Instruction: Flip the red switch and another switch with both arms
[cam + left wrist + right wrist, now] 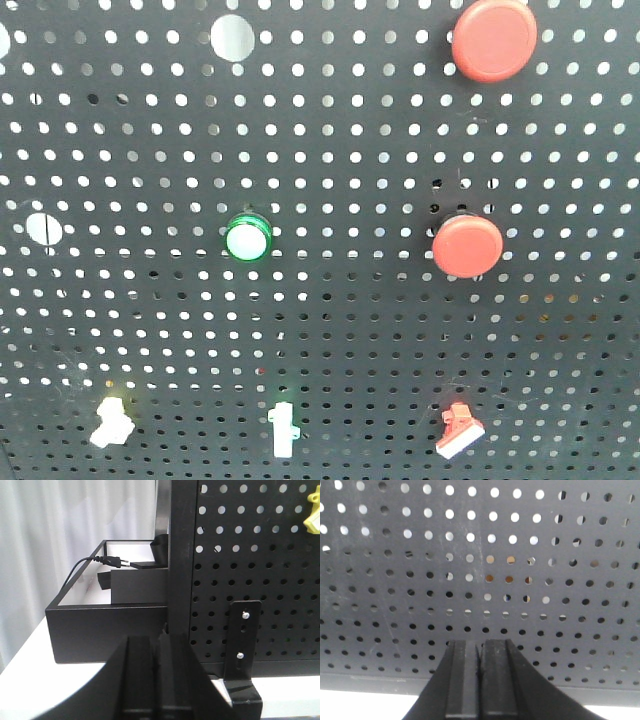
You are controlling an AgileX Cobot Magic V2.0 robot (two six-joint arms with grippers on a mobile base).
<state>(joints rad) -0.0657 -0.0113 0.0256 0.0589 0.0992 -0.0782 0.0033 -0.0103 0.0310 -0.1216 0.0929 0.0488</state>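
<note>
Exterior front-facing: matte perforated pegboard (330,330), tiny red switch (459,430) on white base.

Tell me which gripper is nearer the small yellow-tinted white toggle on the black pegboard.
Left, probably. The left gripper sits low by the edge of the pegboard, with the yellow-tinted toggle above and right of it. The right gripper faces only bare pegboard; no toggle shows there.

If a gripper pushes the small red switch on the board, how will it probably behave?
The red switch looks small and plastic, so probably light to flip. Its lever already sits tilted, so it likely snaps over rather than slides. Being mounted on the perforated board, it should stay in place.
</note>
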